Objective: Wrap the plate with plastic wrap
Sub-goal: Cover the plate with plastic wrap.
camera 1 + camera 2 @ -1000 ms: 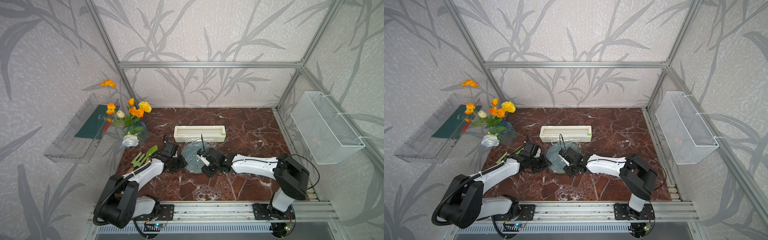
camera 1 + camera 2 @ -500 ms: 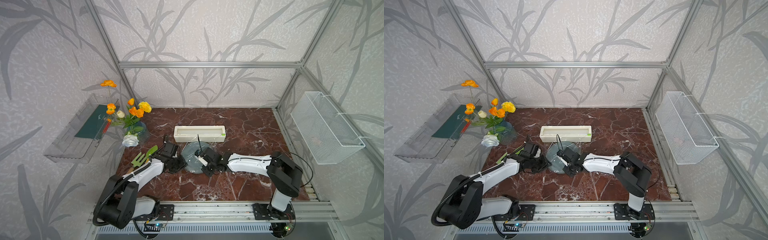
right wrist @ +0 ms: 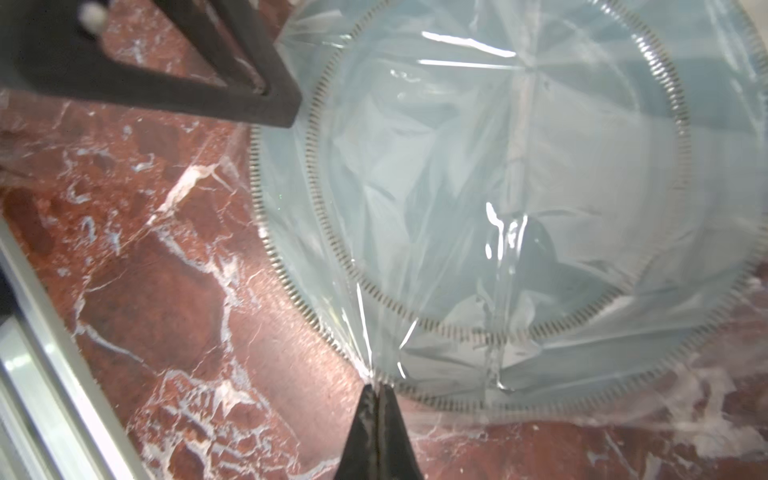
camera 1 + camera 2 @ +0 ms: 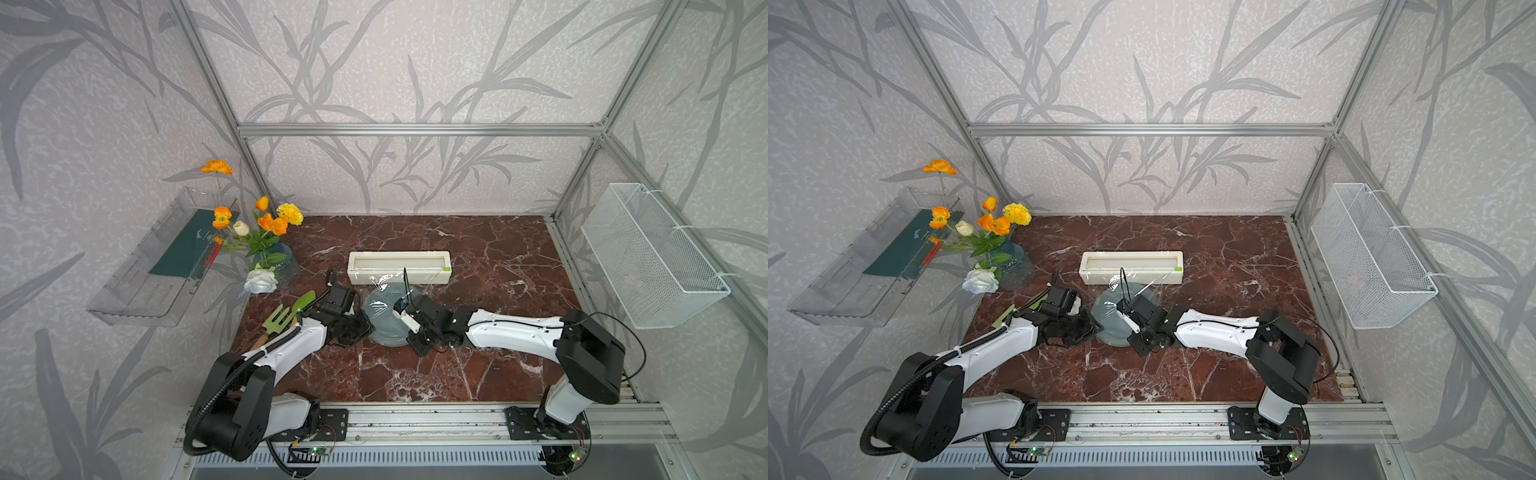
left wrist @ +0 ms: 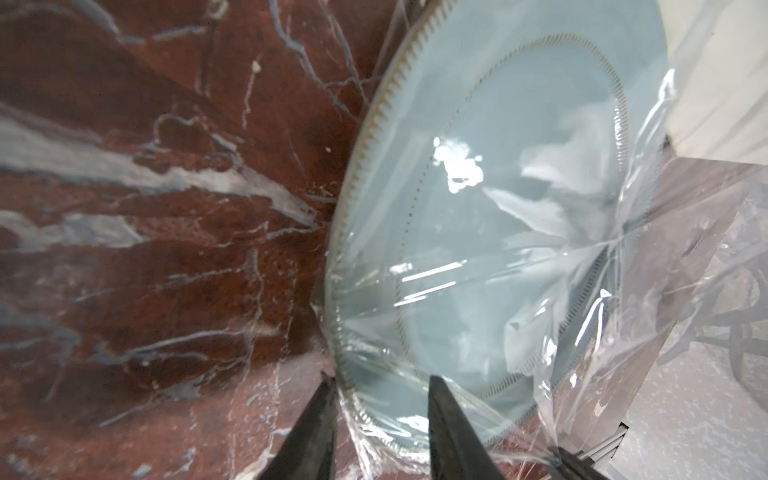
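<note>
1. Grey-blue plate on marble table, just in front of box, btw both grippers.
2. Wrap over plate, crinkled.
3. R gripper pinched tight on wrap at plate's rim.
4. L gripper jaws apart, astride wrapped rim.

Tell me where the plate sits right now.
In both top views the plate lies mid-table, just in front of the cream dispenser box, between the left gripper and the right gripper.

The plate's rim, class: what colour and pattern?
Plate: pale grey-blue, ringed with fine dark ticks; best in right wrist view.
</note>
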